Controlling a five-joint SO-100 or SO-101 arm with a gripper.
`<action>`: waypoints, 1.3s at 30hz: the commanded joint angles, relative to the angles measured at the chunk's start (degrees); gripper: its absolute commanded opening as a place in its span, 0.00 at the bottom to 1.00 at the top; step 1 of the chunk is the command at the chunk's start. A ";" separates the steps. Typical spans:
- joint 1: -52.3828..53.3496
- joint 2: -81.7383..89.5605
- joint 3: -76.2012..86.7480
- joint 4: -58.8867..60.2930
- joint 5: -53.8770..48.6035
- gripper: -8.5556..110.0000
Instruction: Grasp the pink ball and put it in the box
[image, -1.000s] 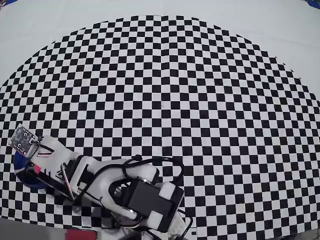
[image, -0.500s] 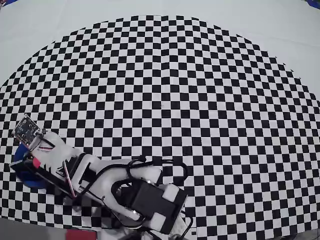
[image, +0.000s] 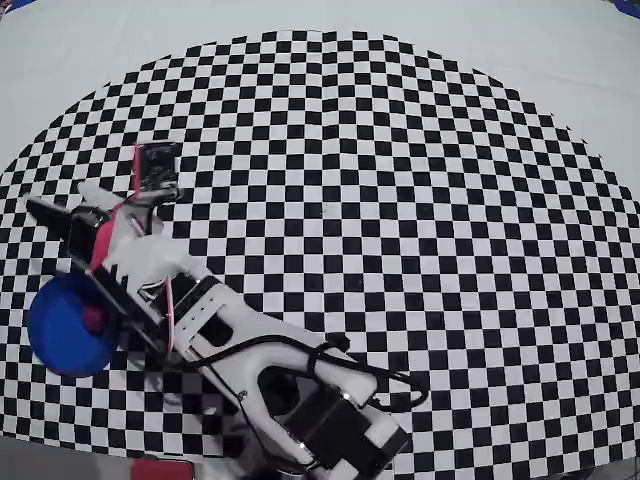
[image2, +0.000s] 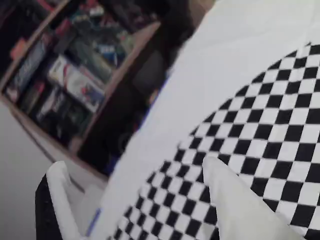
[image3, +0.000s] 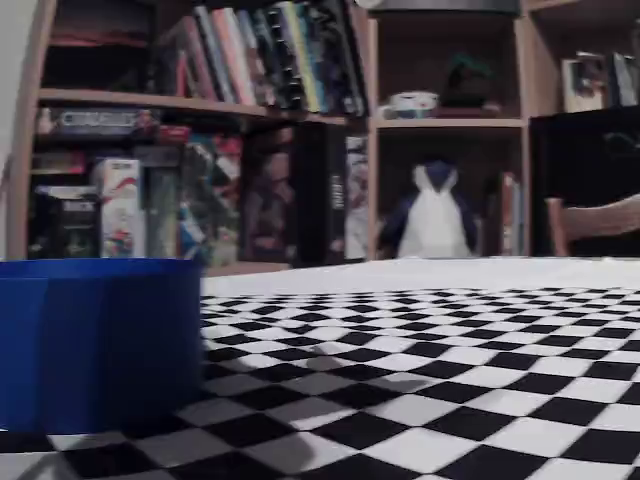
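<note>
No legible writing; pink ball (image: 92, 318) lies inside box (image: 60, 335).

The box (image3: 95, 340) is cut off at the fixed view's left edge; the wrist view is blurred.

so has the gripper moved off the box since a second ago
Yes. In the overhead view the gripper has swung up the picture, away from the box, which is now uncovered with the pink ball inside.
</note>
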 joint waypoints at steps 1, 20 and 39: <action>5.98 5.80 -2.20 2.55 13.27 0.29; 32.08 23.91 0.62 34.63 40.43 0.07; 40.78 56.95 22.24 61.08 43.95 0.07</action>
